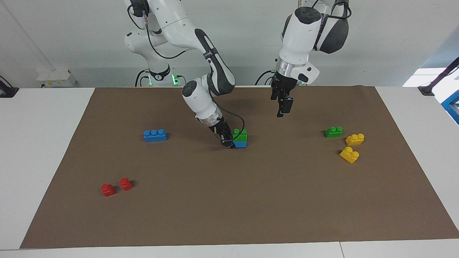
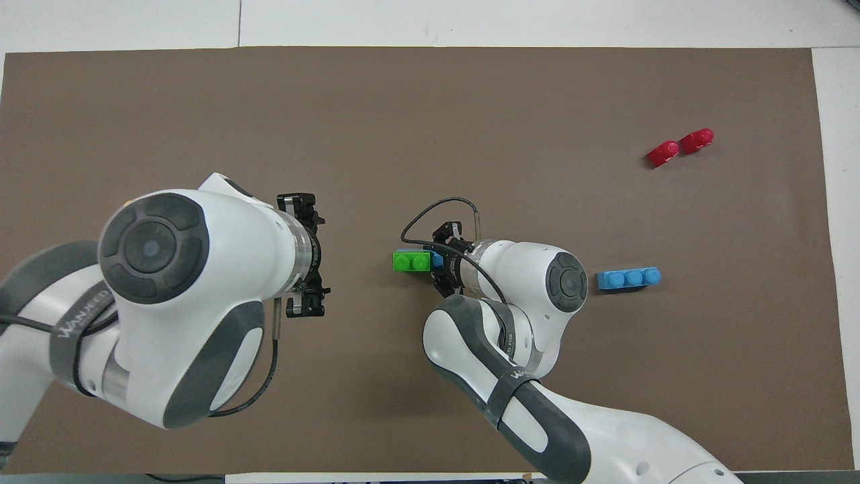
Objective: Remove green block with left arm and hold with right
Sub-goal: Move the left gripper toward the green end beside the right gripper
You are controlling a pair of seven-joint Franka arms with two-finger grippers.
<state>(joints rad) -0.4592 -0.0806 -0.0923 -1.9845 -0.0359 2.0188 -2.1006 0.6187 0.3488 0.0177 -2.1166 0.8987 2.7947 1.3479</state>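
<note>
Brown matting covers the desk [image 1: 107, 222]. Right gripper [image 1: 227, 140] is down at the mat, its fingers appearing closed on the end of a blue brick [image 1: 241, 144]; the green block [image 1: 240, 135] sits stacked on that brick, just beside the fingers. Left gripper [image 1: 283, 105] hangs in the air above the mat, toward the left arm's end from the stack; its fingers are wide open. Risk: the right grip is low and at one end, so a skewed pull could tip the stack or lift both pieces together. A second green brick [image 1: 333, 132] lies loose and could be mistaken for the target.
</note>
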